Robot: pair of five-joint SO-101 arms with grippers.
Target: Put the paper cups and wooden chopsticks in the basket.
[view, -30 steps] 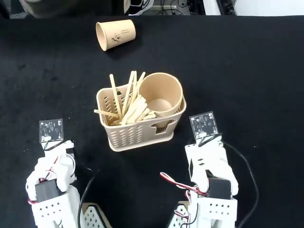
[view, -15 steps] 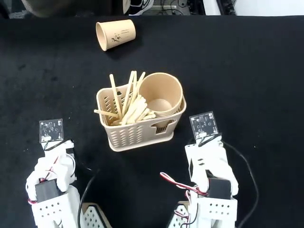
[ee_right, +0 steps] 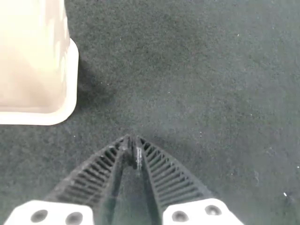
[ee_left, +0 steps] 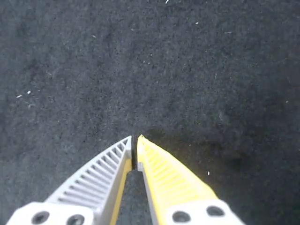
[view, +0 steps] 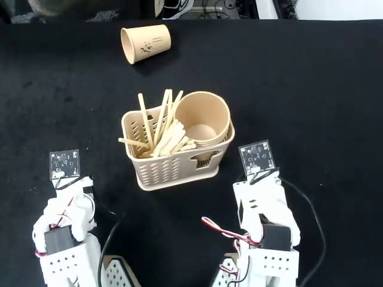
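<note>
A beige slotted basket (view: pixel 173 168) stands mid-table, holding several wooden chopsticks (view: pixel 160 133) and an upright paper cup (view: pixel 203 116). Another paper cup (view: pixel 145 43) lies on its side near the table's far edge. My left gripper (ee_left: pixel 134 139) is shut over bare black cloth, with nothing between its fingers. My right gripper (ee_right: pixel 131 140) is also shut and empty, just beside a corner of the basket (ee_right: pixel 35 65). Both arms sit folded at the near edge, the left arm (view: pixel 63 221) left of the basket and the right arm (view: pixel 263 209) at its right.
The black table cloth (view: pixel 311 95) covers the whole table. Cables and dark objects (view: pixel 239 7) lie beyond the far edge. Red and black wires (view: pixel 221 230) trail near the right arm's base.
</note>
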